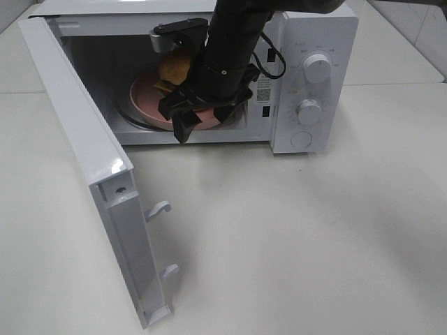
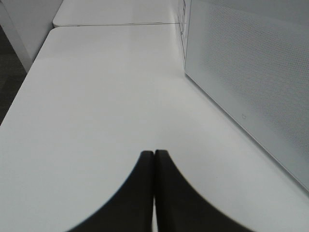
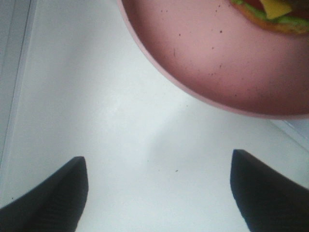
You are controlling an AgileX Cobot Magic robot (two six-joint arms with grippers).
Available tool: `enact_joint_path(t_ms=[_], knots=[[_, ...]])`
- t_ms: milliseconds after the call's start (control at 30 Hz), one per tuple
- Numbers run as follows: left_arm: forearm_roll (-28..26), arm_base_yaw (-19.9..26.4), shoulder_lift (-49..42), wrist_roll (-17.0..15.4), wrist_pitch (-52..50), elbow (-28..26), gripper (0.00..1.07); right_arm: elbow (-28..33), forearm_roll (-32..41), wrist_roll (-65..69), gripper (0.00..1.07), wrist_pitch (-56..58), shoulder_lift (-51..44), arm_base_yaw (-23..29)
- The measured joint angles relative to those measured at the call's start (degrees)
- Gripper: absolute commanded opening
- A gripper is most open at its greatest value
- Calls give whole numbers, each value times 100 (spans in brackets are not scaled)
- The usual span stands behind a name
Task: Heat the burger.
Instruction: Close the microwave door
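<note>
The burger sits on a pink plate inside the open white microwave. Only its lower edge, with green lettuce and yellow cheese, shows in the right wrist view, on the pink plate. My right gripper hangs at the front of the microwave cavity, just in front of the plate, open and holding nothing; its dark fingertips stand wide apart over the white floor. My left gripper rests shut over the white table beside the microwave's open door. It does not show in the exterior view.
The microwave door swings wide open to the left, its latch hooks pointing right. Two knobs and a button sit on the control panel. White table spreads in front.
</note>
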Motion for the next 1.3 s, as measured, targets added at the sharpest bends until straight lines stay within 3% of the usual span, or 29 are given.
enact_joint_path(t_ms=[533, 733, 1067, 1167, 1233, 1300], knots=[[0, 0, 0, 0, 0, 0, 0, 0, 120, 418, 76, 1524, -338, 0], [0, 0, 0, 0, 0, 0, 0, 80, 160, 550, 76, 1621, -481, 0], [0, 0, 0, 0, 0, 0, 0, 1398, -155, 653, 76, 1639, -1146, -11], [0, 0, 0, 0, 0, 0, 0, 1862, -149, 693, 75, 1662, -1455, -126], [0, 0, 0, 0, 0, 0, 0, 2418, -155, 705, 73, 1564, -1942, -470], [0, 0, 0, 0, 0, 0, 0, 2567, -155, 710, 72, 1524, -2057, -561]])
